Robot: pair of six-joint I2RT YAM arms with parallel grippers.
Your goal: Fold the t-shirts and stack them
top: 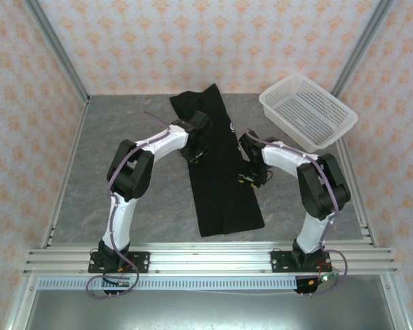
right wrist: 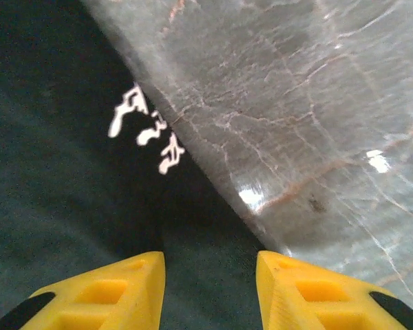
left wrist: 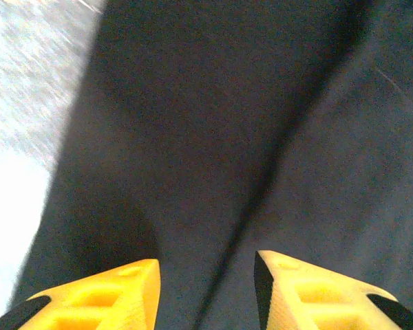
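Black short-sleeved cloth t-shirt (top: 224,192) is lying as one long narrow strip down the middle of the grey marble-look table (top: 124,137), running from the back wall towards the arm bases, plain black side up from what I can see. From the overhead camera the left gripper (top: 193,150) sits over the strip's left side about a third of the way down, and the right gripper (top: 248,175) is at its right edge a bit nearer the bases. The white plastic mesh basket (top: 308,110) is off in the far right corner, well apart from the cloth. In the left wrist view the yellow fingertips (left wrist: 103,295) are spread apart with nothing pinched, just black fabric underneath and a long crease (left wrist: 261,192) running up between them. In the right wrist view the fingers (right wrist: 310,289) are also spread and empty, straddling the shirt's edge, one over cloth and one over bare table, with a bit of white lettering (right wrist: 148,130) peeking out right at the fold line. Can't tell if either one is actually touching the fabric. My guess is the lengthwise folds are done and the crosswise fold is next: both grippers would need to close on one end of the strip and carry it over the other end, keeping the edges lined up so it doesn't skew.
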